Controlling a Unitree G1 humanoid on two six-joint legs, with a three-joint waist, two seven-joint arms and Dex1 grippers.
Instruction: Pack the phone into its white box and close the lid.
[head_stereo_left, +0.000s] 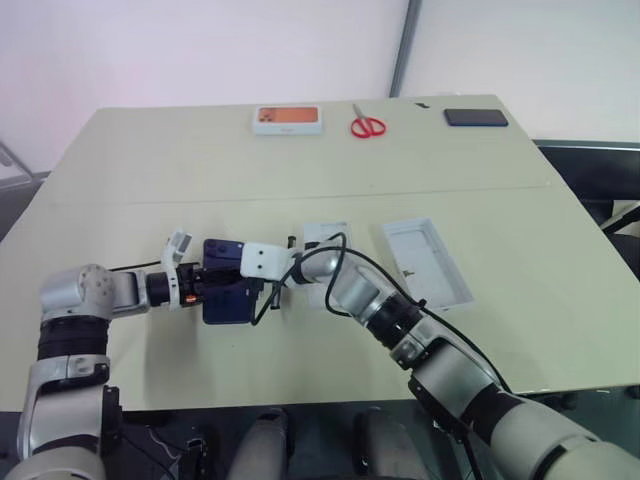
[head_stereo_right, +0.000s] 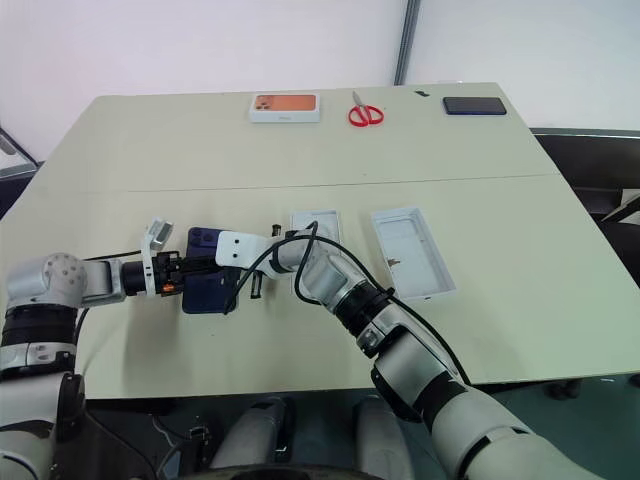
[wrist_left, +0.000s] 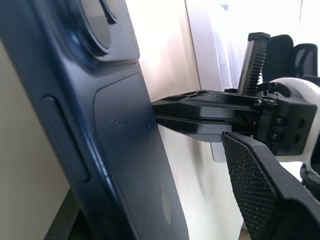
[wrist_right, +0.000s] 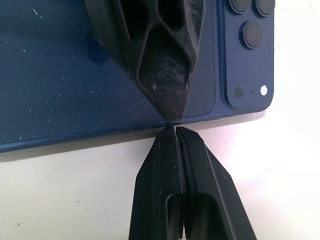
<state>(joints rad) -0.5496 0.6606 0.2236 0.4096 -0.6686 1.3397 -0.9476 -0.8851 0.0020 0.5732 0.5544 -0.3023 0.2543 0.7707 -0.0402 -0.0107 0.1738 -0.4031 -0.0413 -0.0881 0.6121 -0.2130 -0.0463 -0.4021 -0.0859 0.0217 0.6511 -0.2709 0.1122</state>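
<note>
While my left gripper (head_stereo_right: 180, 272) is at the phone (head_stereo_right: 208, 285) with its jaws part open, my right gripper (wrist_right: 172, 131), jaws pressed together, touches the phone's edge. Nothing is packed yet: the white box (head_stereo_right: 315, 227) and lid (head_stereo_right: 412, 252) lie open beyond.

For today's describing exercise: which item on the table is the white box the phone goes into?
On the beige table, look right of the two grippers meeting at the phone. The white box lies open and hollow, unlike the far box with the orange picture.
</note>
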